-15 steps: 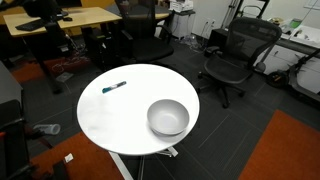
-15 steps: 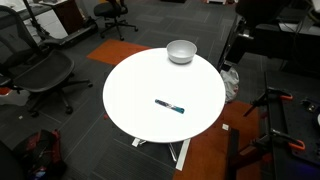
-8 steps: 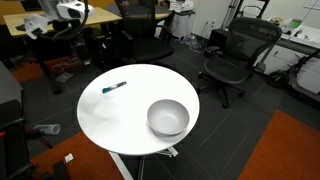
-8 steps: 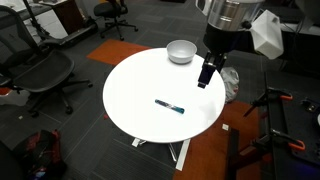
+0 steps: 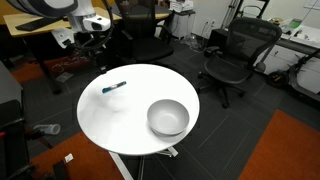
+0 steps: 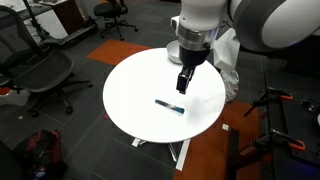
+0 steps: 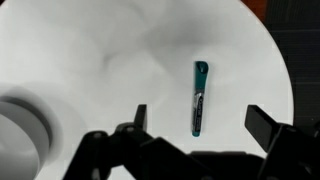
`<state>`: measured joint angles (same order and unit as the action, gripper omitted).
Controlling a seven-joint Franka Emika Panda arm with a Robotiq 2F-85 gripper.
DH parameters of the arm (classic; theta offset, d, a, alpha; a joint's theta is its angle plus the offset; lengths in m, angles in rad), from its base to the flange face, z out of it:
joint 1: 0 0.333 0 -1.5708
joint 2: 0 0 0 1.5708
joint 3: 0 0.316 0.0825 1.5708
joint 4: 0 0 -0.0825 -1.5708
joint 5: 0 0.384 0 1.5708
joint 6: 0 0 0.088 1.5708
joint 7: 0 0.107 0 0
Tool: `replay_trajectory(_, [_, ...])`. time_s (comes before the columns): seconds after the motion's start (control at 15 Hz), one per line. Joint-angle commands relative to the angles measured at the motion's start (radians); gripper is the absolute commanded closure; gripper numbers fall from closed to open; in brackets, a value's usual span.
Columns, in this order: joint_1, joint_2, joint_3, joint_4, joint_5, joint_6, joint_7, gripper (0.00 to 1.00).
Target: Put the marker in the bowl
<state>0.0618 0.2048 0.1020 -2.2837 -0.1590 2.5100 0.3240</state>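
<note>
We see the pincer (image 6: 182, 88) hanging over the round white table (image 5: 110, 125), pointing down, with its two dark fingers (image 7: 141, 115) spread wide and nothing between their pads. The marker (image 7: 200, 97) lies flat on the tabletop directly beneath the gap. In the wrist view it sits about midway between the fingers, its length running across the line from one finger to the other, and it touches neither. In an exterior view the marker (image 6: 169, 105) shows just below the fingertips with a strip of bare table between, so the pincer is above it and not on it. The bowl (image 7: 20, 130) stands well off to one side of the pincer, beyond one finger, at the lower left edge of the wrist view. In an exterior view we find the bowl (image 5: 168, 117) upright on the table, well apart from the marker (image 5: 114, 88), which lies outside it near the opposite edge. Behind the table, farther from the pincer than the bowl is, stands a black office chair (image 5: 235, 55) on the dark floor.
</note>
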Motion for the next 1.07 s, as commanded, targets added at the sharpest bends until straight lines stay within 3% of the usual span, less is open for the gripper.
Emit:
replay_trajectory(0.0, [0.043, 0.106, -0.046, 0.093, -0.015, 0.014, 0.030, 0.00])
replay_trajectory(0.4, [0.066, 0.227, -0.082, 0.177, 0.011, 0.096, -0.003, 0.00])
replay_trajectory(1.0, [0.098, 0.367, -0.100, 0.260, 0.041, 0.121, -0.001, 0.00])
